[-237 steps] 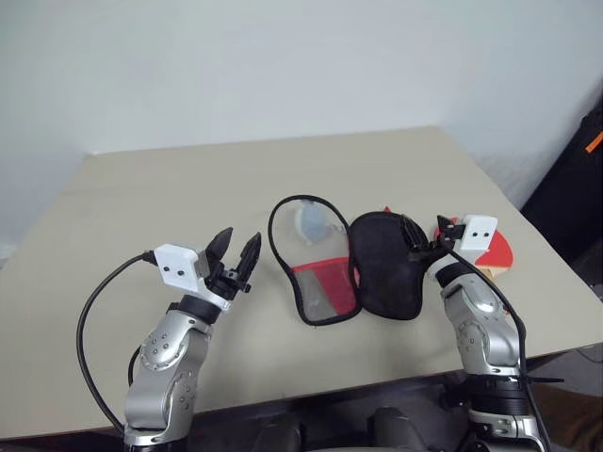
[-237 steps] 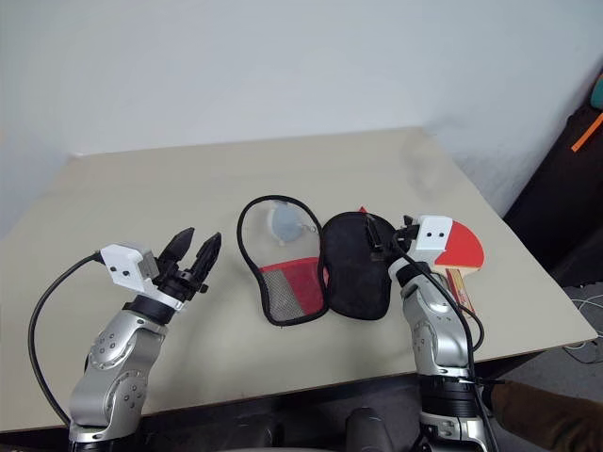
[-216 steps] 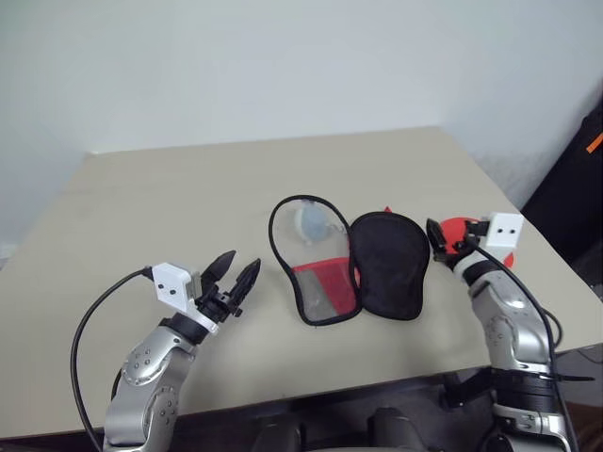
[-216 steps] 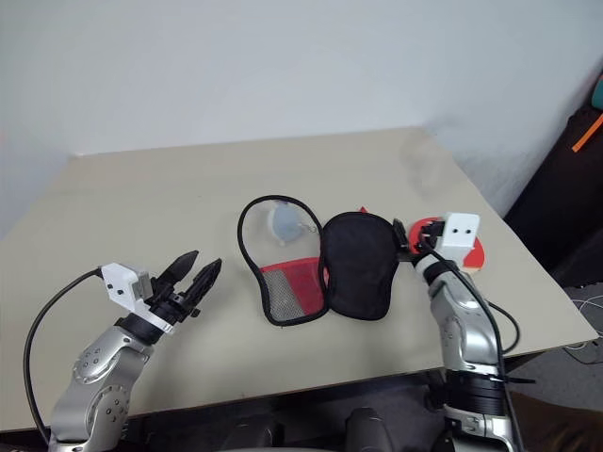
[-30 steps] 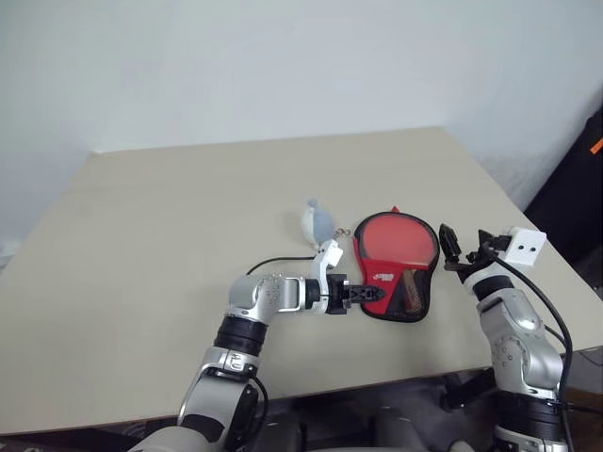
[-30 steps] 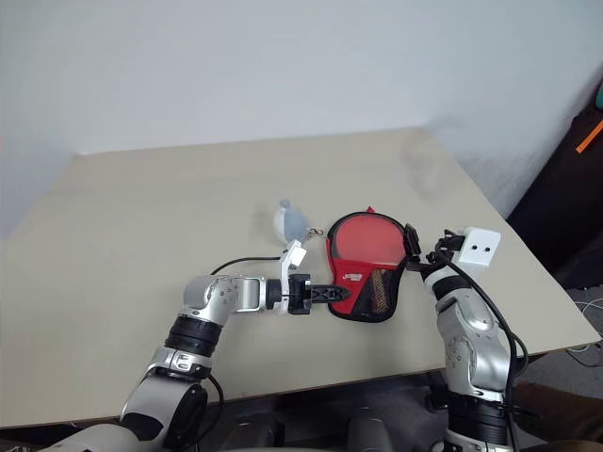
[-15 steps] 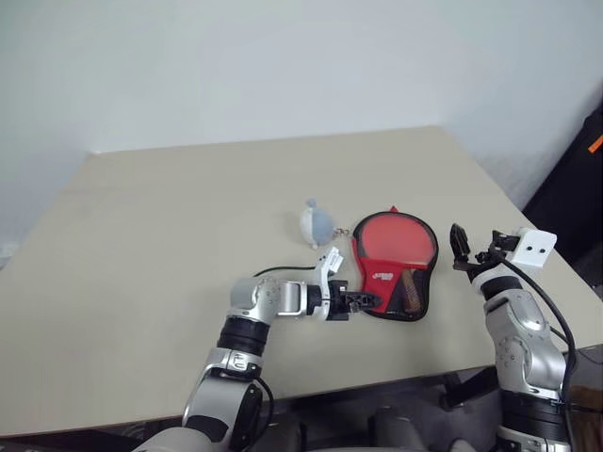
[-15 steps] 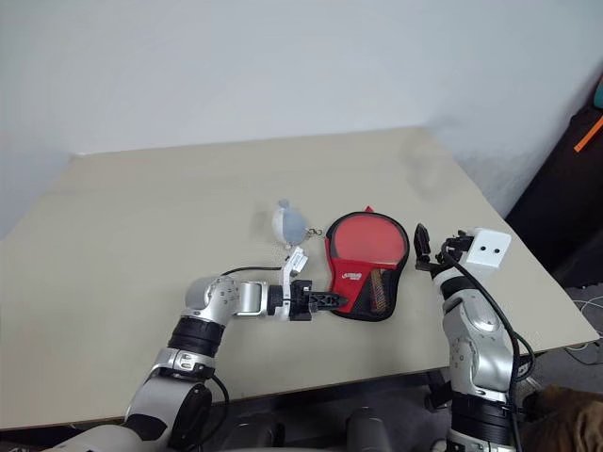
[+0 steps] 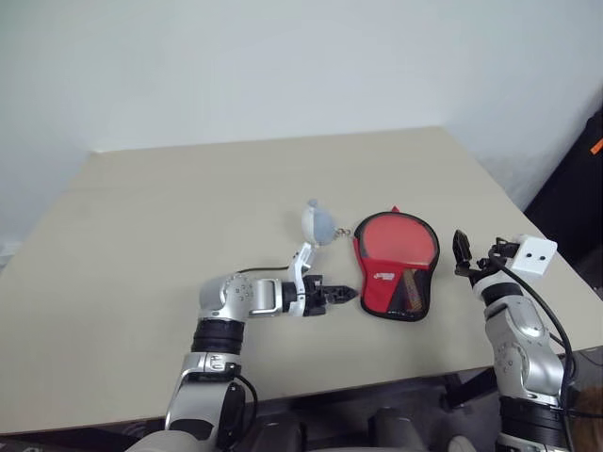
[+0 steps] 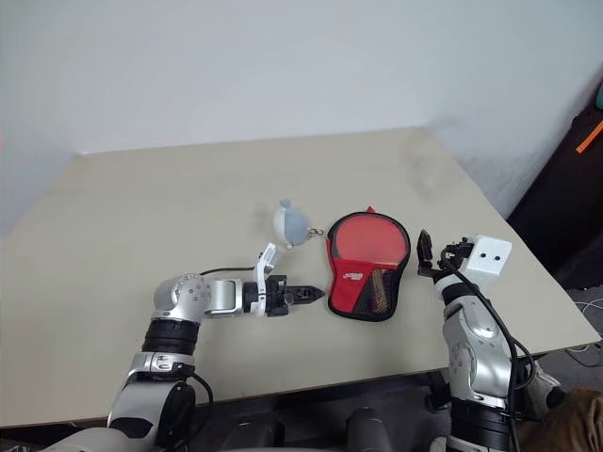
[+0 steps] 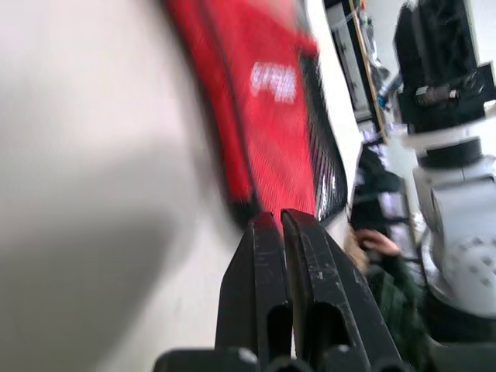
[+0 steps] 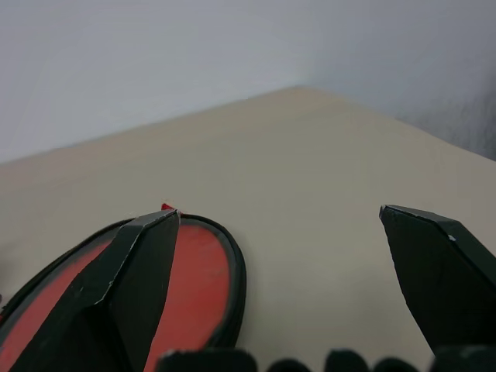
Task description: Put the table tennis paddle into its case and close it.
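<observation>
On the beige surface [image 9: 141,217], the left end effector [image 9: 347,295] lies low with its fingers pressed together, empty, just left of the case [image 9: 396,266]. The case lies flat, folded shut, the paddle visible. The right end effector [image 9: 474,249] hovers beside the case's right edge, fingers spread wide.

Beige counter [image 9: 170,217], matte top, corners square, far edge close to a plain pale wall [image 9: 283,66]. Even, soft light, no hard shadows. Dark object with an orange stripe [image 9: 592,146] past the counter's right side, against the wall.
</observation>
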Motion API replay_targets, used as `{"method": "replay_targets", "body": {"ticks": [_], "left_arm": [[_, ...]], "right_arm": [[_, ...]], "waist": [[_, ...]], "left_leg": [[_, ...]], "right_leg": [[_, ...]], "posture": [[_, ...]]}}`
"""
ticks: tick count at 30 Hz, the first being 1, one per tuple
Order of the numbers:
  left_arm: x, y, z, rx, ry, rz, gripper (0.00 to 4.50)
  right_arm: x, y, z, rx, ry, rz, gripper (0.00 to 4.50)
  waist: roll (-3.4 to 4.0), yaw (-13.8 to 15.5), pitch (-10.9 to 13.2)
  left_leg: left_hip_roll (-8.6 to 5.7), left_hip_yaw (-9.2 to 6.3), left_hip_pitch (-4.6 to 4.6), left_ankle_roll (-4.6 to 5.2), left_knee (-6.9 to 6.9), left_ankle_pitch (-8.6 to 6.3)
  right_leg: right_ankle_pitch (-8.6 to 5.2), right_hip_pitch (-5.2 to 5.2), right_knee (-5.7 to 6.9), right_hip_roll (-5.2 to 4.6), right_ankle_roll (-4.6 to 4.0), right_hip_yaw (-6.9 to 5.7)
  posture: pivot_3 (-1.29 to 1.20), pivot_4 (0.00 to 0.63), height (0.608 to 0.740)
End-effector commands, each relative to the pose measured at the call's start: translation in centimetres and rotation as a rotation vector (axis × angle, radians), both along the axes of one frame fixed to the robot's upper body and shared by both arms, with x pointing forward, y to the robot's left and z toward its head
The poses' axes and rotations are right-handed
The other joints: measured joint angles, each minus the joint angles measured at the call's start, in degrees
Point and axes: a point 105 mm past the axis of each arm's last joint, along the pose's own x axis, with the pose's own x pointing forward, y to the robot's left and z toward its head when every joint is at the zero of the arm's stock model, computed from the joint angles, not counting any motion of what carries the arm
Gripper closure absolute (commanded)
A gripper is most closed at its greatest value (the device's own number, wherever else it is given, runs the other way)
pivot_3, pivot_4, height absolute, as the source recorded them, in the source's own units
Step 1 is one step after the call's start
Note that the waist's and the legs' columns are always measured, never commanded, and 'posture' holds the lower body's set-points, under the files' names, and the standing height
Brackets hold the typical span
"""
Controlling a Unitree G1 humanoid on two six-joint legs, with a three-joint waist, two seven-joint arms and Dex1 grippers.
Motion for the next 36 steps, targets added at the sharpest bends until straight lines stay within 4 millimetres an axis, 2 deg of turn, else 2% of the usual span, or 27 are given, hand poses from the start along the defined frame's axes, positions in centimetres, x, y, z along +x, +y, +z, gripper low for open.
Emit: {"method": "replay_targets", "body": {"ticks": [1, 6, 9, 13, 17, 21, 24, 28, 31, 36], "left_arm": [[1.0, -0.6, 1.3, 0.004, -0.081, 0.008, 3.58], [2.1, -1.2, -0.8, 0.114, 0.014, 0.051, 1.74], [2.0, -1.9, -1.2, 0.114, 0.078, 0.038, 0.76], [1.6, -3.3, -0.6, 0.049, 0.114, 0.0, 0.76], [0.4, -4.7, 0.1, 0.013, 0.126, -0.087, 0.76], [-1.3, -5.3, 1.1, -0.047, 0.14, -0.211, 0.76], [-2.1, -5.3, 0.6, -0.03, 0.149, -0.261, 0.76], [-2.0, -5.1, -0.6, 0.019, 0.165, -0.24, 0.76], [-1.5, -4.9, -1.0, 0.018, 0.169, -0.193, 1.39], [-0.9, -4.8, -1.3, 0.004, 0.181, -0.128, 3.17]], "right_arm": [[0.1, 0.0, 0.9, -0.018, -0.041, -0.013, 0.0], [0.3, 0.1, 1.0, -0.019, -0.04, -0.013, 0.0], [0.4, 0.0, 1.0, -0.018, -0.039, -0.019, 0.0], [0.3, -0.2, 0.7, -0.019, -0.034, -0.029, 0.0], [0.2, 0.0, 0.7, -0.016, -0.034, -0.029, 0.0], [0.0, 0.2, 0.7, -0.031, -0.039, -0.015, 0.0], [0.0, 0.0, 0.7, -0.032, -0.04, -0.021, 0.0], [-0.1, -0.1, 0.7, -0.038, -0.04, -0.023, 0.0], [-0.1, 0.0, 0.6, -0.04, -0.038, -0.022, 0.0], [0.0, -0.2, 0.6, -0.045, -0.037, -0.025, 0.0]], "waist": [[0.0, 0.0, 0.0], [-0.01, 0.0, 0.0], [-0.04, 0.2, 0.0], [-0.04, 0.2, 0.0], [-0.04, 0.2, 0.0], [-0.04, 0.0, 0.0], [-0.03, 0.0, 0.0], [-0.03, 0.0, 0.0], [-0.04, 0.0, 0.0], [-0.04, 0.0, 0.0]], "left_leg": [[0.0, 0.0, 0.0, 0.0, 0.0, 0.0], [-0.01, 0.0, 0.0, 0.0, 0.01, 0.0], [-0.05, -0.01, 0.01, 0.0, 0.09, 0.0], [-0.06, -0.02, 0.12, 0.0, 0.09, 0.0], [-0.08, -0.03, 0.09, 0.0, 0.08, 0.0], [-0.08, -0.02, 0.06, 0.0, 0.04, 0.0], [-0.07, -0.02, 0.05, 0.0, 0.01, 0.0], [-0.06, -0.02, 0.05, 0.0, -0.01, 0.0], [-0.06, -0.02, 0.05, 0.0, 0.0, 0.0], [-0.06, -0.02, 0.05, 0.0, 0.01, 0.0]], "right_leg": [[0.0, 0.0, 0.0, 0.0, 0.0, 0.0], [0.0, 0.0, 0.0, 0.01, 0.0, 0.0], [-0.01, 0.1, -0.02, -0.01, 0.02, -0.01], [-0.01, 0.19, -0.04, -0.01, 0.02, -0.01], [-0.01, 0.19, -0.06, -0.03, 0.03, -0.01], [-0.01, 0.14, -0.06, -0.02, 0.03, 0.0], [-0.01, 0.09, -0.05, -0.02, 0.03, 0.0], [-0.01, 0.08, -0.04, -0.01, 0.02, 0.0], [-0.01, 0.09, -0.05, -0.02, 0.02, 0.0], [-0.01, 0.08, -0.04, -0.02, 0.02, 0.0]], "posture": [[0.0, 0.0, 0.74], [0.0, 0.0, 0.74], [0.0, 0.0, 0.74], [0.0, 0.0, 0.74], [0.0, 0.0, 0.74], [0.0, 0.0, 0.74], [0.0, 0.0, 0.74], [0.0, 0.0, 0.74], [0.0, 0.0, 0.74], [0.0, 0.0, 0.74]]}}
